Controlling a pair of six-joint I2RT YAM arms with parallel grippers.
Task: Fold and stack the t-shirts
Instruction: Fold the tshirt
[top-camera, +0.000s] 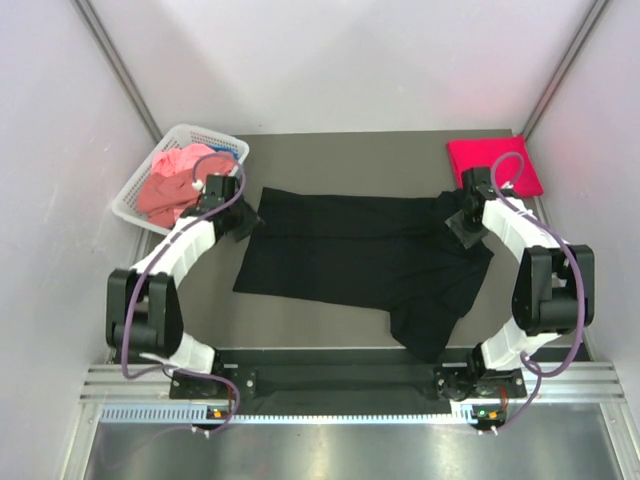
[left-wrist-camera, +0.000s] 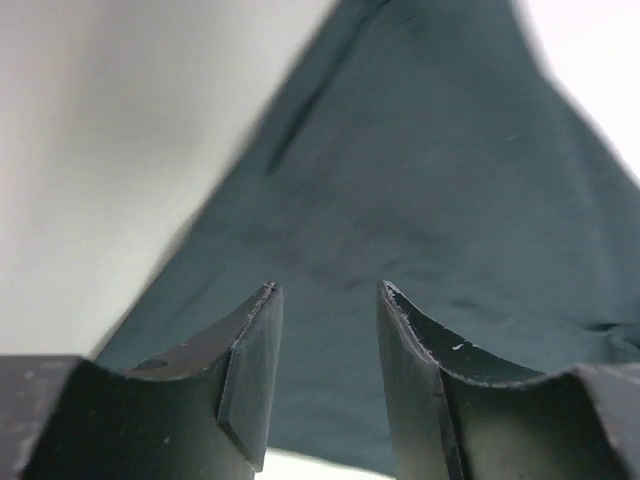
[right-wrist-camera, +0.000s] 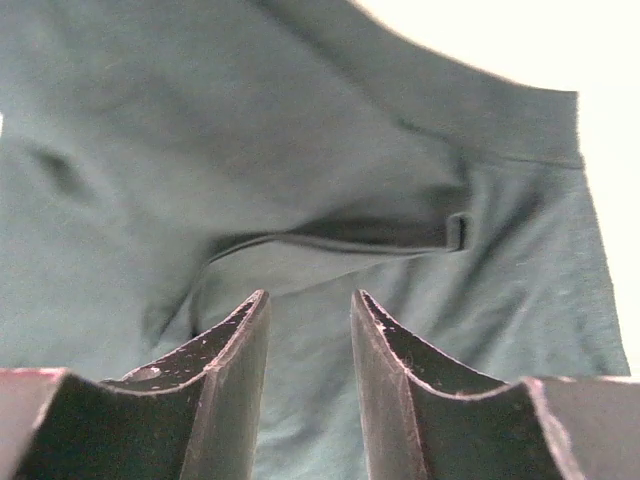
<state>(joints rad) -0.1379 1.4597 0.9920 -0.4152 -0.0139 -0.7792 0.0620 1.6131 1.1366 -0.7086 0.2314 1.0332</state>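
Observation:
The black t-shirt (top-camera: 350, 250) lies spread across the middle of the table, one sleeve hanging toward the near edge. My left gripper (top-camera: 243, 222) is open just over its far left corner; in the left wrist view the gripper (left-wrist-camera: 325, 288) has cloth (left-wrist-camera: 430, 180) showing between the jaws. My right gripper (top-camera: 455, 222) is open over the shirt's far right part; in the right wrist view the gripper (right-wrist-camera: 310, 295) points at a fold of the shirt (right-wrist-camera: 200, 120). A folded crimson red t-shirt (top-camera: 490, 160) lies at the back right.
A white lattice basket (top-camera: 135, 195) stands at the back left, holding a crumpled salmon pink t-shirt (top-camera: 170, 185) and a bit of blue cloth (top-camera: 225, 155). White walls close in the table on the left, back and right.

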